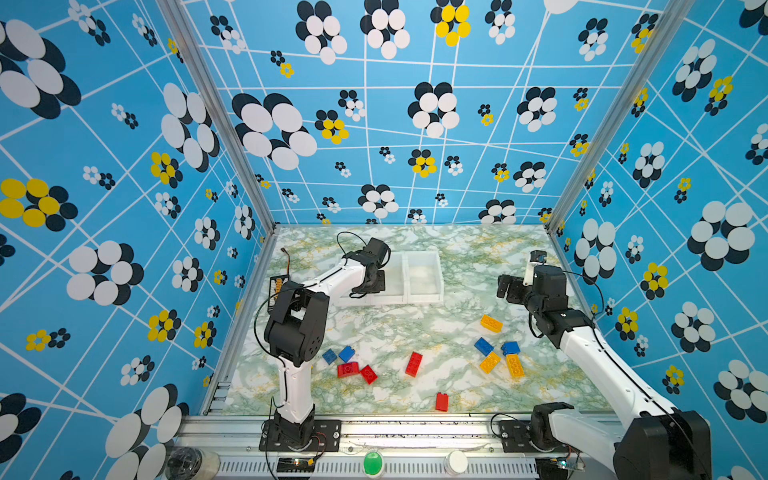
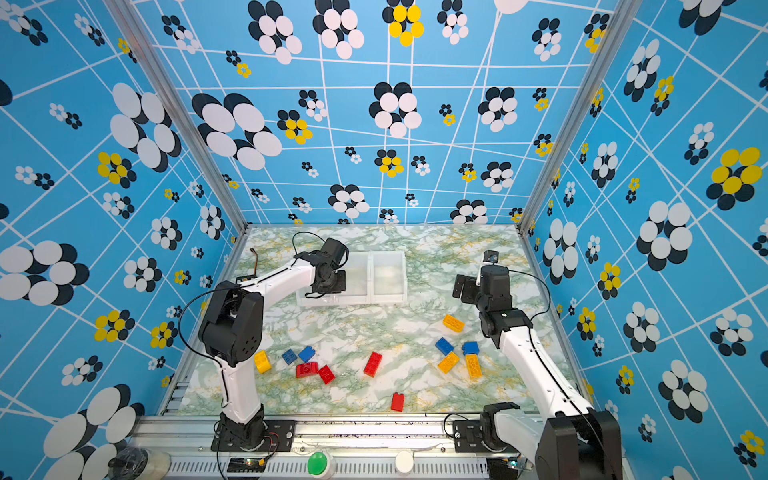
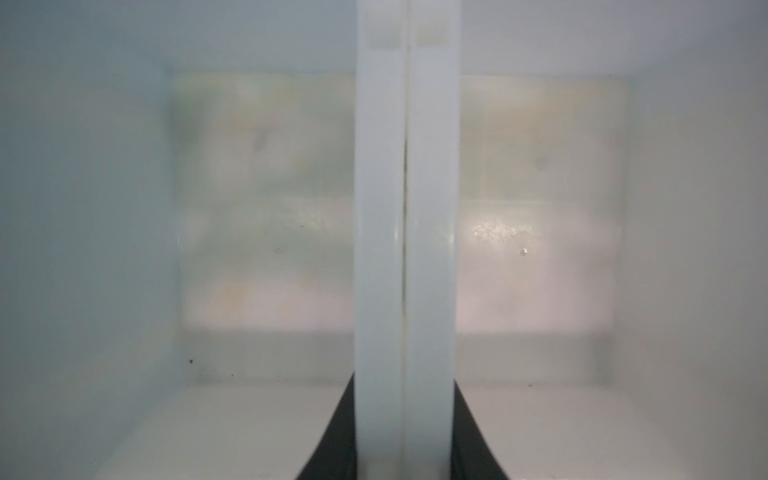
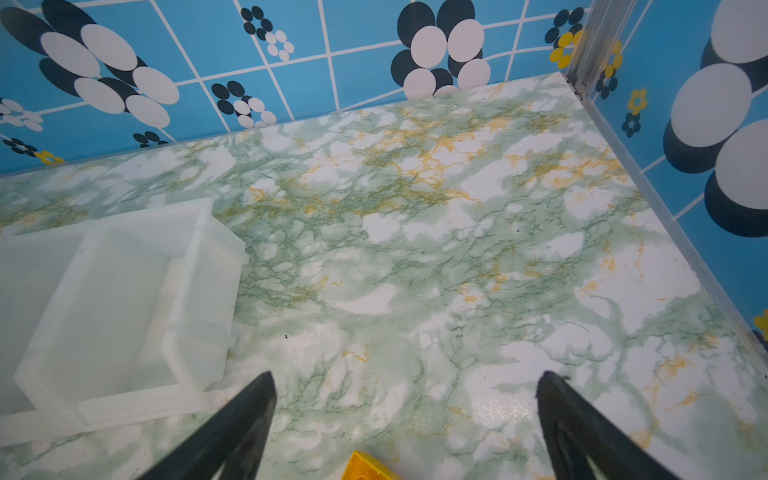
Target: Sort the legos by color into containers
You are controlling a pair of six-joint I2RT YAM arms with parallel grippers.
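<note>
Legos (image 2: 372,364): 12 chunky studded plastic bricks, glossy, all loose on the table (image 1: 415,332) in front of the containers (image 1: 424,274). Count: 4 red, 4 blue, 4 yellow-orange. Mostly rect.; one red (image 2: 306,369) has a rounded top.

- Left group, near the left arm's base: 1 yellow (image 2: 262,361), 2 blue just beside each other, 2 red just beside each other.
- Middle: 1 long red alone, and 1 red (image 2: 397,402) near the front edge.
- Right group: 2 blue and 2 yellow close together, w/ 1 yellow (image 2: 453,323) a bit apart toward the back.

Containers: 3 white translucent rect. bins, thin-walled, joined in a row at the back-centre of the table. The leftmost is mostly hidden under the left arm's wrist.

Left gripper (image 1: 375,284): reaches down into the row and pinches the doubled divider (image 3: 405,249) between 2 bins. The left wrist view shows the divider smooth and milky, w/ a dark finger (image 3: 343,436) on each side.

Right gripper (image 4: 405,399): spread wide, holding nothing, above bare table to the right of the containers. A yellow brick corner (image 4: 368,467) shows by it in the right wrist view.

Table: glossy marble print, white w/ green and yellow veins.

Walls (image 1: 124,208): blue, w/ white lines and black, white and yellow dot-flowers.
</note>
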